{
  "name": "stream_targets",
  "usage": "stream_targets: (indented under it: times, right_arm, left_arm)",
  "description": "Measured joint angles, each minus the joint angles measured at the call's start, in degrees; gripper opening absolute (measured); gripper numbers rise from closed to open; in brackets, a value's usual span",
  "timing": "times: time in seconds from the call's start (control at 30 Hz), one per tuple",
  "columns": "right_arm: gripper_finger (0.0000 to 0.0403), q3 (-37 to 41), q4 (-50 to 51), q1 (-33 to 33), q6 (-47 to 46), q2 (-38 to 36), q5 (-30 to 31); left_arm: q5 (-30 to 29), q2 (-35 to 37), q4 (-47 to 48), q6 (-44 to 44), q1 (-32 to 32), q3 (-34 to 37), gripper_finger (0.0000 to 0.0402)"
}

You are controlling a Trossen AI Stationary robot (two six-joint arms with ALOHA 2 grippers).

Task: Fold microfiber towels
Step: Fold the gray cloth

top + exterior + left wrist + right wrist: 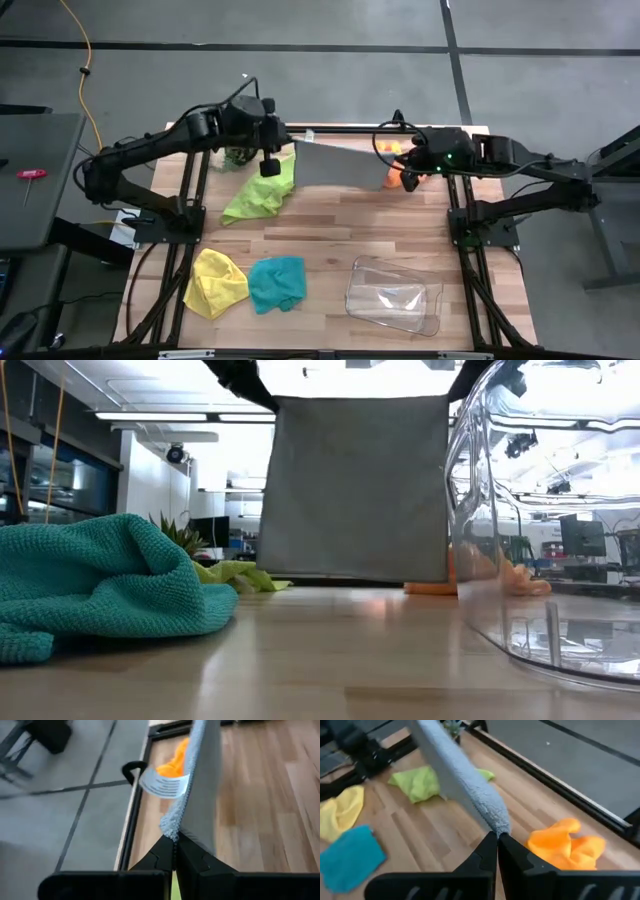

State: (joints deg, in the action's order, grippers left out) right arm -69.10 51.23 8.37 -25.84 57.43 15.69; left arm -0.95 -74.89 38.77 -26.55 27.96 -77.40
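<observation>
Both tools pinching grey towel (pixel 338 167), hanging flat

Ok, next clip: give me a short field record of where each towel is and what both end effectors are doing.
grey towel: held up off the table, stretched between both arms, hanging flat
left end effector: shut on one top corner of the grey towel
right end effector: shut on the other top corner
lime green towel: crumpled on the table, below the left arm
orange towel: bunched at the far edge, near the right arm
yellow towel: crumpled, near-left
teal towel: crumpled beside the yellow one
clear tray: near-right, nothing visible inside
</observation>
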Motion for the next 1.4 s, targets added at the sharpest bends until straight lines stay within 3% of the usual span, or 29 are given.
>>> stream_targets:
  times: [0.2, 0.33, 0.47, 0.67, 0.9, 1.13, 1.4]
  right_arm:
    - [0.0, 2.5, 0.46, -4.01, -2.38, 0.84, -3.24]
    - [0.0, 6.07, -0.27, -8.33, -7.02, 1.95, -4.07]
    - [0.0, 11.51, -2.25, -13.18, -12.7, 2.34, -5.58]
    - [0.0, 17.68, -6.78, -18.97, -20.86, 2.34, -6.49]
    - [0.0, 21.85, -10.2, -22.84, -28.86, 2.36, -12.76]
    - [0.0, 23.12, -8.42, -23.87, -34.22, 2.36, -22.22]
    - [0.0, 23.12, -3.91, -20.44, -34.32, 2.14, -20.26]
  left_arm:
    - [0.7, -0.76, 4.54, -3.5, -3.05, 0.03, 0.0]
    - [1.09, -1.85, 4.97, 0.2, -7.68, 0.38, 0.0]
    - [2.18, -2.14, 2.25, 5.63, -13.04, 5.62, 0.0]
    - [2.29, -2.21, -9.77, 19.18, -22.28, 19.76, 0.0]
    - [2.12, -2.21, -30.24, 36.58, -31.21, 33.12, 0.0]
    - [1.51, -2.21, -36.43, 49.07, -35.4, 37.75, 0.0]
    - [-6.08, -5.1, -52.3, 47.46, -33.46, 38.23, 0.0]
